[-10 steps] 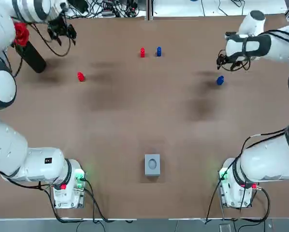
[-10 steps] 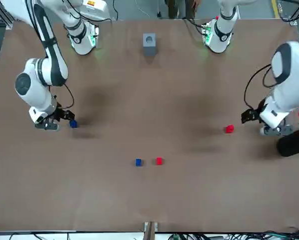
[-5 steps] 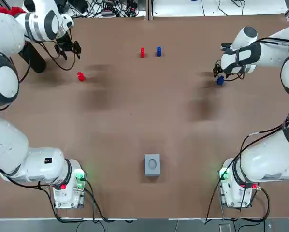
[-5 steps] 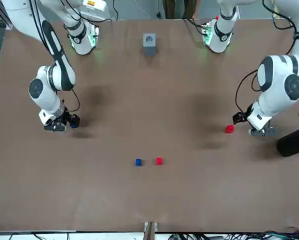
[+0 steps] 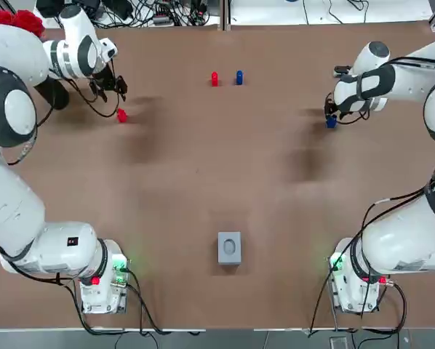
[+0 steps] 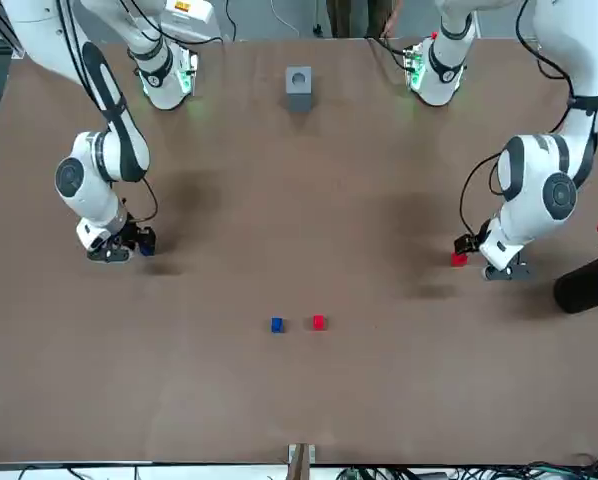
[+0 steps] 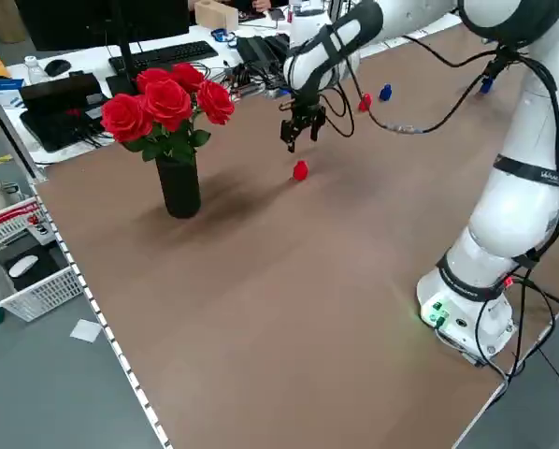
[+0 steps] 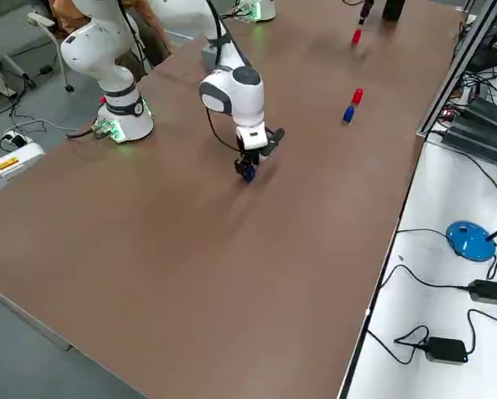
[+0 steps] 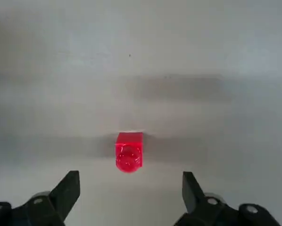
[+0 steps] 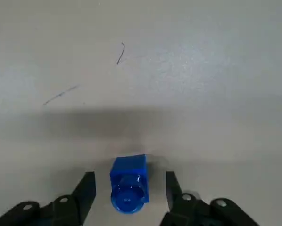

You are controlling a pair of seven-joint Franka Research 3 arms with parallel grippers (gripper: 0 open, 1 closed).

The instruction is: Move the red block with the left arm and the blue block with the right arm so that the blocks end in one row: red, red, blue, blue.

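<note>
- The loose red block [image 5: 121, 115] sits on the tabletop [image 5: 203, 182], upper left in the top view, and nothing is touching it.
- The left tool [image 9: 130, 178] hovers just beside it with its fingers spread wide. In the left wrist view, the block lies just ahead of the gap, clear of both tips.
- The loose blue block [image 5: 331, 121] sits at the upper right of the top view.
- The right tool [image 10: 129, 176] is down over it, fingers spread, one on either side with slim gaps showing.
- Upper centre, the middle red block [image 5: 214, 78] and middle blue block [image 5: 238, 76] stand side by side, slightly apart, red on the left.
- A grey box [image 5: 229, 247] sits low at centre, and a vase of roses [image 7: 179, 182] stands at the upper left edge.
</note>
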